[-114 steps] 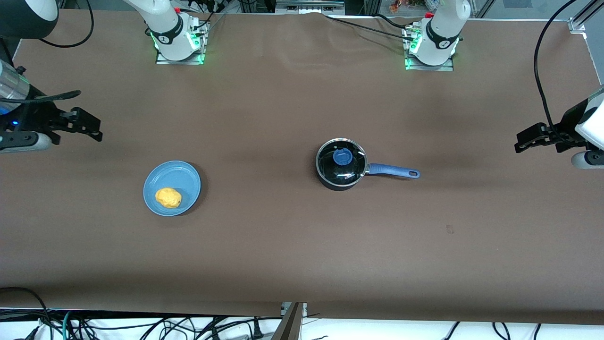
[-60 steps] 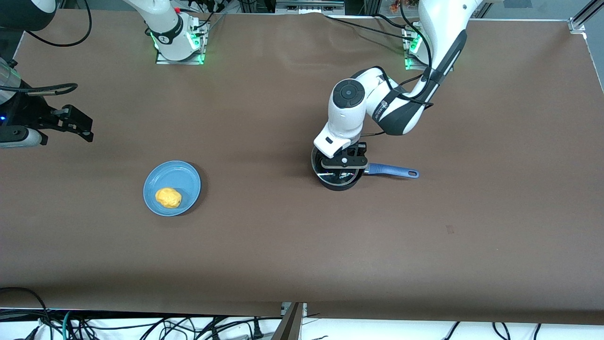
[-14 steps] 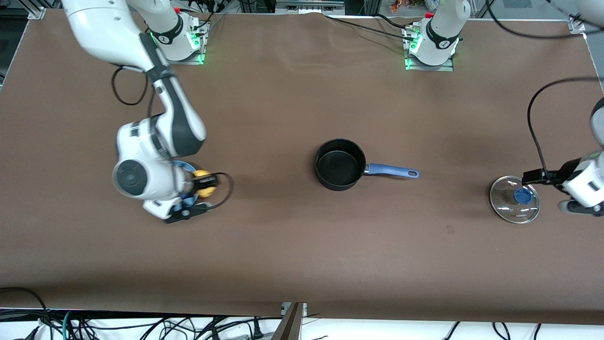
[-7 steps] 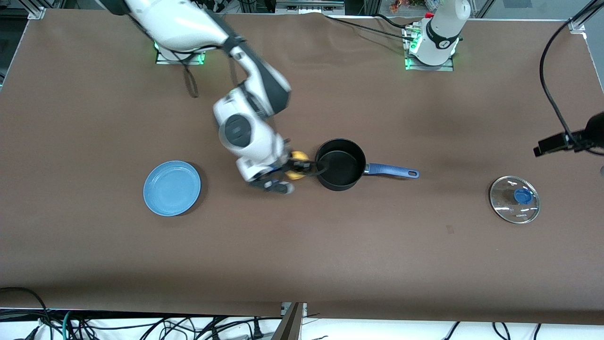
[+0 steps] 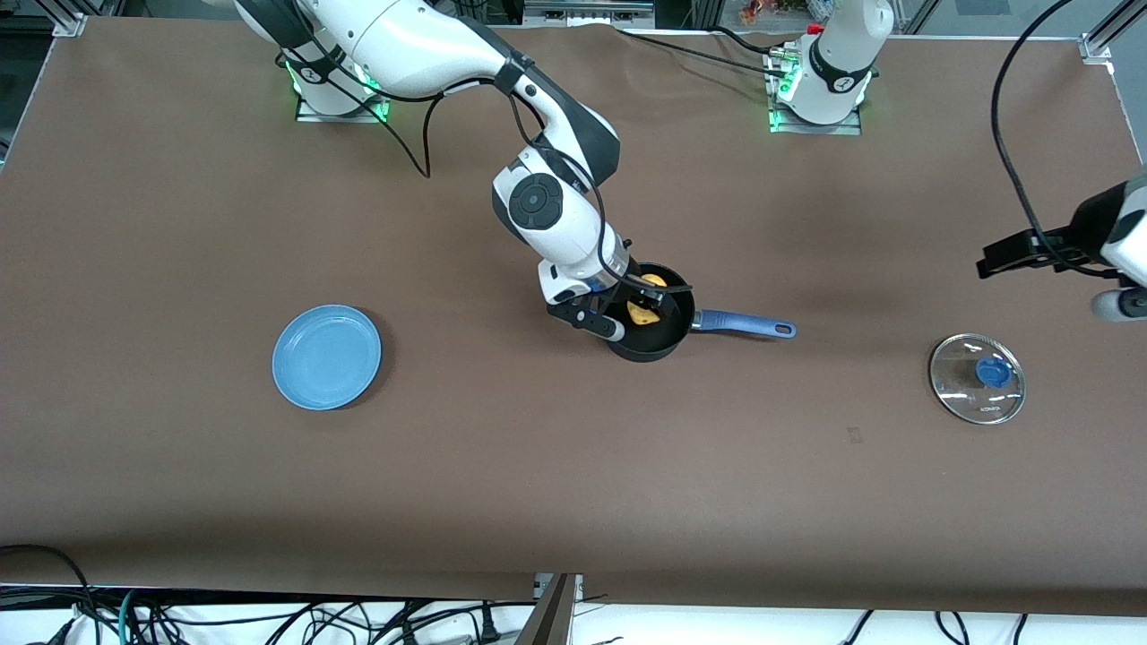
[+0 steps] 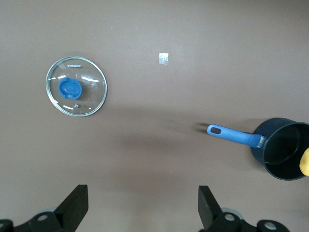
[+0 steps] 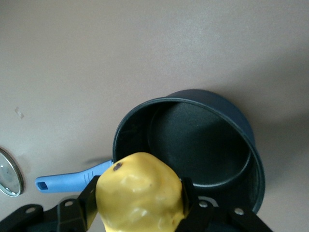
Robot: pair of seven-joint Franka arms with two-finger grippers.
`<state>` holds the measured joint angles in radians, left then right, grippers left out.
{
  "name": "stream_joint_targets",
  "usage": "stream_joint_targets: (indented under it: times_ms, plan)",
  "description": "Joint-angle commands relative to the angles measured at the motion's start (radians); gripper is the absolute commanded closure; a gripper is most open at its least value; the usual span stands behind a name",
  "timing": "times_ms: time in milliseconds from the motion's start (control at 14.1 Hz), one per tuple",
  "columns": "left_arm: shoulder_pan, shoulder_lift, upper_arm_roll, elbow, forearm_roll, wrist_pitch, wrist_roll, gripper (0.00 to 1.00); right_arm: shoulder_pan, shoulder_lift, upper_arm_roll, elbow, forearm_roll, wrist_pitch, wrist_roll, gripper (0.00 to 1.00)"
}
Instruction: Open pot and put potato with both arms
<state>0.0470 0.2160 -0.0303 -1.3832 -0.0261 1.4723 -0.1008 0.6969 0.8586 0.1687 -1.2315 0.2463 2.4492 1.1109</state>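
The black pot point(image 5: 668, 336) with its blue handle point(image 5: 744, 323) stands uncovered mid-table; it also shows in the right wrist view point(image 7: 203, 145) and the left wrist view point(image 6: 285, 154). My right gripper point(image 5: 647, 300) is shut on the yellow potato point(image 5: 643, 312) and holds it over the open pot; the potato shows at the bottom middle of the right wrist view point(image 7: 140, 193). The glass lid point(image 5: 977, 378) with a blue knob lies on the table toward the left arm's end. My left gripper point(image 6: 142, 208) is open and empty, up in the air above the table near the lid point(image 6: 76, 86).
A flat blue plate point(image 5: 327, 356) lies bare toward the right arm's end of the table. Cables hang along the table's front edge. A small pale mark point(image 5: 854, 436) is on the brown table cover.
My right gripper has carried the potato from the blue plate to over the open pot. My left gripper has shifted slightly above the lid's area.
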Motion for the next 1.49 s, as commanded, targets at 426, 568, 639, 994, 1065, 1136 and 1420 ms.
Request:
stream_joint_targets:
  times_ms: [426, 568, 639, 994, 1065, 1136, 1420]
  plan:
    - [-0.001, 0.003, -0.002, 0.012, 0.028, -0.010, 0.001, 0.00, 0.020, 0.004, -0.012, 0.035, -0.005, -0.019, 0.060, 0.00]
    - [-0.002, 0.003, 0.000, 0.013, 0.026, -0.010, 0.001, 0.00, -0.017, -0.024, -0.034, 0.038, -0.060, -0.137, 0.026, 0.00]
    - [-0.006, 0.005, 0.000, 0.013, 0.028, -0.010, 0.001, 0.00, -0.048, -0.044, -0.035, 0.038, -0.082, -0.192, -0.014, 0.00]
    - [-0.009, 0.006, 0.000, 0.013, 0.026, -0.010, 0.001, 0.00, -0.305, -0.171, -0.041, 0.035, -0.076, -0.525, -0.493, 0.00]
    - [-0.009, 0.006, 0.000, 0.015, 0.026, -0.010, 0.000, 0.00, -0.356, -0.183, -0.041, 0.035, -0.074, -0.564, -0.578, 0.00]
    - [-0.009, 0.006, 0.000, 0.015, 0.026, -0.010, 0.000, 0.00, -0.402, -0.185, -0.041, 0.035, -0.079, -0.587, -0.665, 0.00]
    - [-0.010, 0.006, 0.000, 0.015, 0.020, -0.010, 0.000, 0.00, -0.471, -0.185, -0.132, 0.009, -0.116, -0.627, -0.900, 0.00]
